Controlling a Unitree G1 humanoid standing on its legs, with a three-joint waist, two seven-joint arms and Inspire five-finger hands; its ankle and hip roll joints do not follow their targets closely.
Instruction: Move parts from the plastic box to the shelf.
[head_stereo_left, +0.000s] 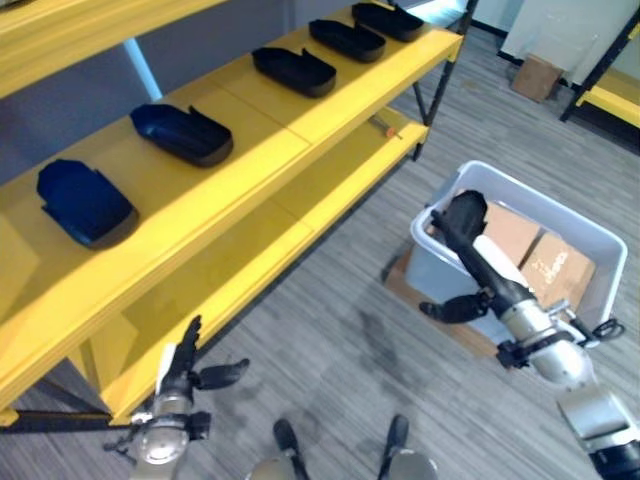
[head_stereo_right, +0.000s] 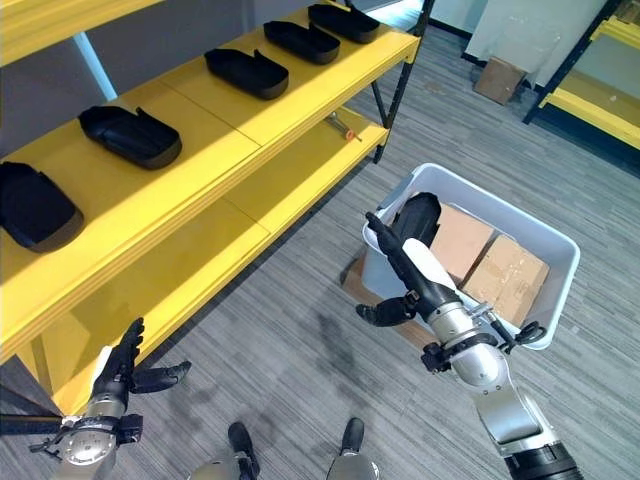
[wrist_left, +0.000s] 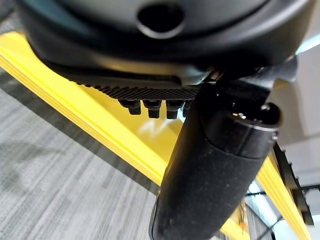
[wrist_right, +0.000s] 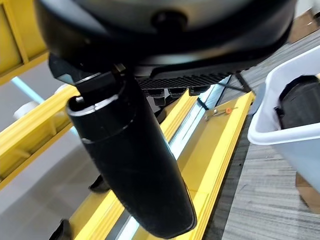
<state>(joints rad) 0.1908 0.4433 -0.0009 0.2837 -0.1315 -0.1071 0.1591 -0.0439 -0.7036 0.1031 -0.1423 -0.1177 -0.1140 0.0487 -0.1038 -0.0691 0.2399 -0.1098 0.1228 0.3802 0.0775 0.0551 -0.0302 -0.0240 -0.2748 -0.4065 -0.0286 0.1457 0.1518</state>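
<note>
Grey striped carpet (head_stereo_right: 300, 300) lies under both hands beside a yellow shelf (head_stereo_left: 330, 100). Straight, relaxed fingers (head_stereo_right: 385, 238) of the right hand (head_stereo_right: 412, 268) reach over the near wall of the white plastic box (head_stereo_right: 560, 250), pinching nothing; just beyond their tips a black part (head_stereo_right: 418, 215) lies inside the box, with cardboard boxes (head_stereo_right: 500, 265) past it. Spread, empty fingers (head_stereo_left: 188, 345) of the left hand (head_stereo_left: 180, 380) point toward the shelf's lower board, where a small orange-handled tool (head_stereo_left: 388, 128) lies far off. Five black parts (head_stereo_left: 180, 132) line the upper board.
</note>
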